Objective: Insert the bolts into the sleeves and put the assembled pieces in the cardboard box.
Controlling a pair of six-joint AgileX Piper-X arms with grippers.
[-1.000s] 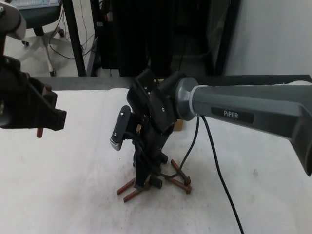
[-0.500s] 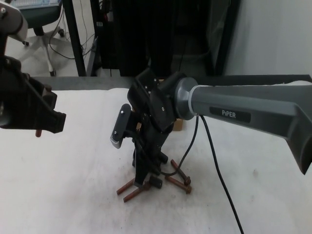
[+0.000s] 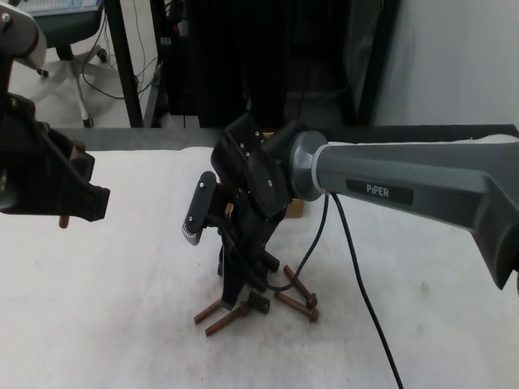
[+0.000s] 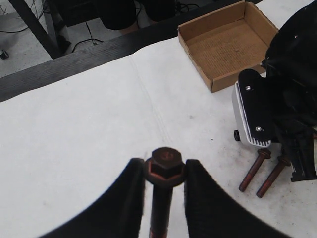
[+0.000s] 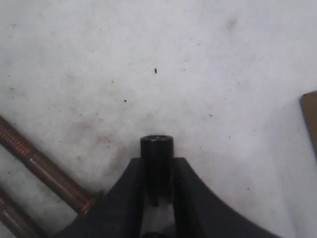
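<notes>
White cloth covers the tabletop (image 3: 122,324), with dark racks and a chair in the room beyond its far edge. The cardboard box (image 4: 225,47) sits open and empty near that far edge. Over the left side, raised off the cloth, the left hand (image 4: 164,173) is clamped on a bolt (image 4: 166,159), its hex head just past the fingertips. Near the middle, toward the near edge, the right hand (image 5: 157,166) is down at the cloth with its fingers closed on a black sleeve (image 5: 157,146) that sticks out past the fingertips. Loose bolts (image 3: 296,303) lie just beside it on both sides.

The likely trouble is in the grip and the mating. If the sleeve is pinched off-centre, it could pivot or slip as it is lifted. If its bore then sits at an angle to the bolt's shank, the two would jam or knock each other askew. A lift could also nudge the neighbouring bolts and roll them away.
</notes>
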